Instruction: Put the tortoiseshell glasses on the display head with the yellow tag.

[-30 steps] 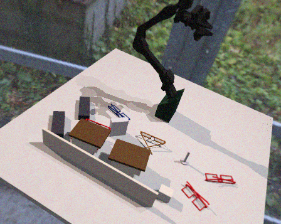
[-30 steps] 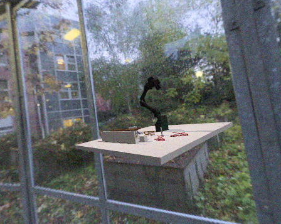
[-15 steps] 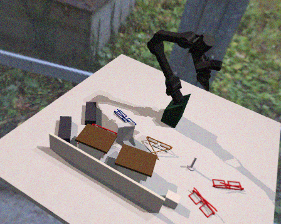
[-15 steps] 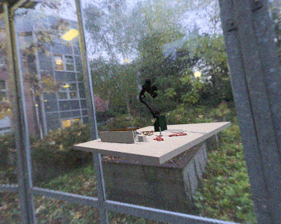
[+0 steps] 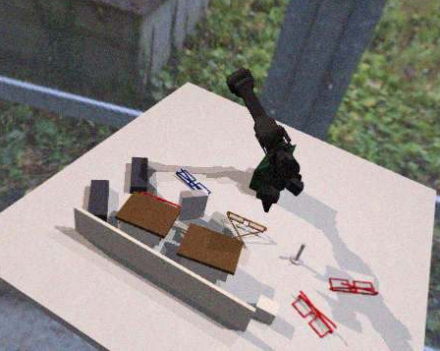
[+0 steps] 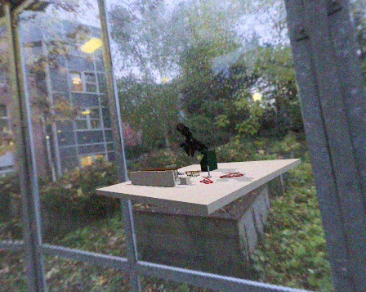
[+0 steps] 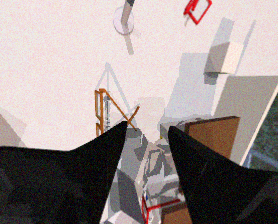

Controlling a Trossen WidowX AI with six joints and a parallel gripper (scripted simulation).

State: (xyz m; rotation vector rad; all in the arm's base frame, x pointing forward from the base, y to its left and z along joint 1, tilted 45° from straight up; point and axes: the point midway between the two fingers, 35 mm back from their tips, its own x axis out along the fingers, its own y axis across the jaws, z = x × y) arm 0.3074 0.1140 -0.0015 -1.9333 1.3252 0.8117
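Note:
The tortoiseshell glasses, orange-brown, are on the table beside a brown board; their temples slant together and cross. My gripper is partly open with nothing between its fingers. It hangs above the table, the glasses left of and beyond the left fingertip in the wrist view. I cannot make out either display head clearly; grey faceted shapes beside the boards in the wrist view may belong to them. A tiny yellow patch shows near the right fingertip, but I cannot tell whether it is the tag.
A second brown board has red glasses at its edge. Blue glasses are by a grey block. A long low wall runs in front of the boards. Two dark blocks, a post and two red pairs stand around.

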